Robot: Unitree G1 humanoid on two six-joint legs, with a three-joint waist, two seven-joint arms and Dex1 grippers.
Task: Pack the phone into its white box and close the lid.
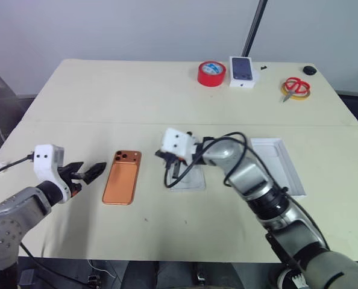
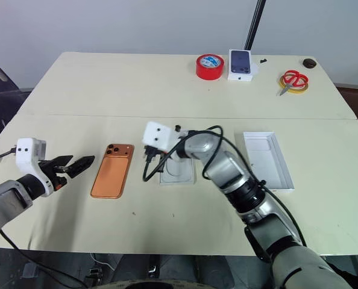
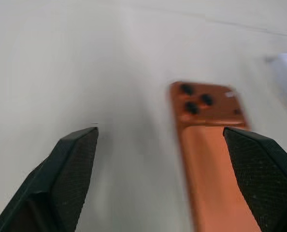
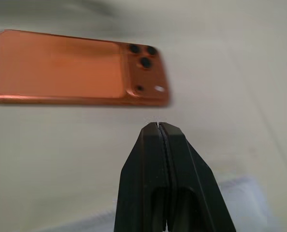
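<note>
The copper-orange phone [image 1: 122, 176] lies flat on the cream table, back up, its camera lenses at the far end. My left gripper [image 1: 93, 167] is open just left of the phone, level with its middle; in the left wrist view the phone [image 3: 208, 159] sits ahead, near one finger [image 3: 264, 174]. My right gripper [image 4: 158, 126] is shut on nothing, pointing at the phone's right side from a short way off. The lid [image 1: 278, 165], a shallow all-white tray, lies open side up to the right. A flat pale piece [image 1: 190, 179] lies under my right wrist; I cannot tell whether it is the white box.
At the table's far edge stand a red tape roll [image 1: 211, 73], a small white box with a phone picture [image 1: 243, 71], red-handled scissors [image 1: 296, 87] and a small dark knob [image 1: 310, 70]. A black pole [image 1: 254, 27] rises behind them. My right arm's cable [image 1: 174, 171] loops over the pale piece.
</note>
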